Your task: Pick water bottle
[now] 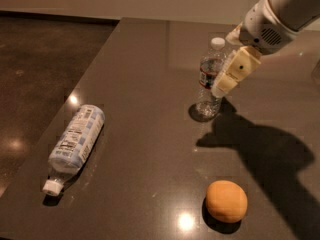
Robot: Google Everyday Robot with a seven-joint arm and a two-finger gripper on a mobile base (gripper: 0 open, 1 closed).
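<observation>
1. Camera view, gripper: you will find the gripper (226, 61) in the upper right, above the table (150, 74), at the end of the white arm (280, 11) that enters from the top right corner
2. Camera view, fingers: the fingers (235, 71) stand spread apart. The nearer, cream-coloured one slants down to the left and crosses in front of the right edge of the water bottle (206, 91). The farther one shows only as a short tip just right of the white cap (217, 43). Nothing is pinched between them, and you cannot tell whether the nearer one actually touches the plastic
3. Camera view, task item: the water bottle stands upright on the table, right of centre, base on the surface, its dark label with the red band facing you
4. Camera view, other items: a larger bottle (76, 141) with a pale blue-and-white wrap lies on its side near the left edge, cap end towards you, well apart from the gripper. An orange (226, 200) sits at the front, below the water bottle and apart from it
5. Camera view, shadow: the arm casts a dark shadow (265, 149) on the table, right of the orange
</observation>
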